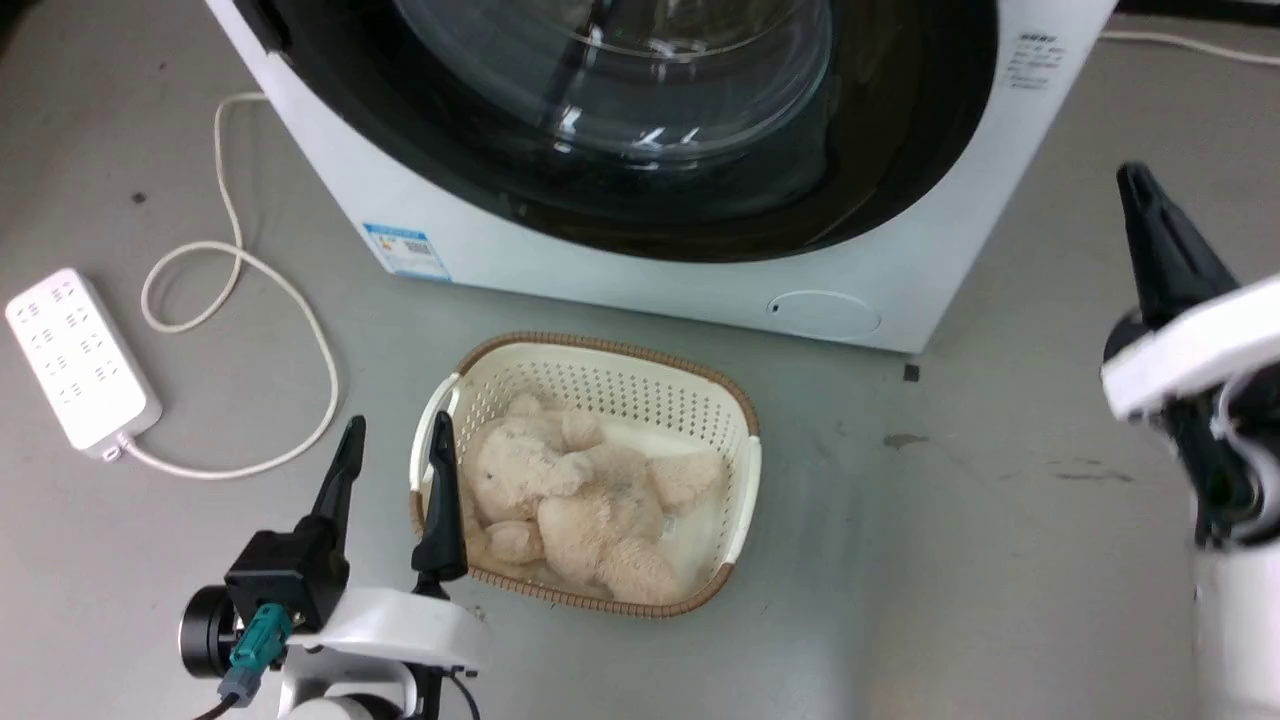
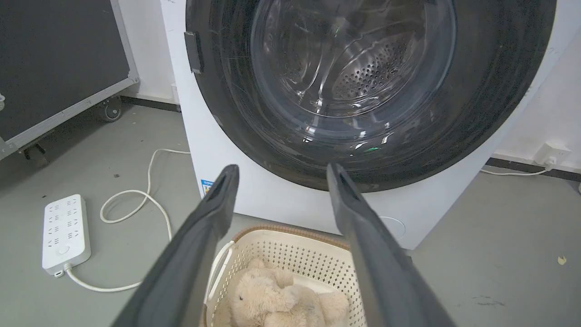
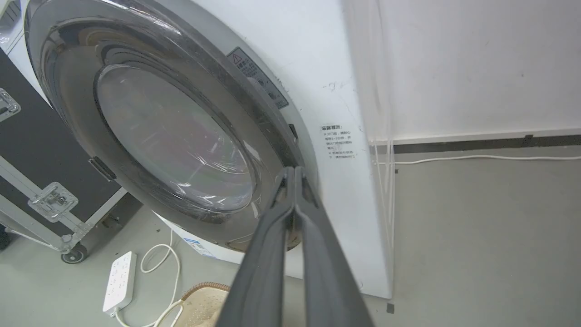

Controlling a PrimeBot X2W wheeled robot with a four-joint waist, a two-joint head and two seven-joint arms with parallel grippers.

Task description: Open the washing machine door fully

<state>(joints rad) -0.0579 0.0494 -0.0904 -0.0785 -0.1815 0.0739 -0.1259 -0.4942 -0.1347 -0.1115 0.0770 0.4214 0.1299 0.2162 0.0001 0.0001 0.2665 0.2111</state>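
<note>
The white washing machine fills the top of the head view, and its round black-rimmed glass door stands slightly ajar. My left gripper is open at the lower left, held level above the height of the basket, well short of the door. My right gripper rises at the right edge, off the machine's right front corner. In the right wrist view its fingers are pressed together with nothing between them, pointing at the door's right rim.
A cream perforated basket holding a plush bear sits on the grey floor before the machine. A white power strip with a looping cable lies at left. A black wheeled case stands left of the machine.
</note>
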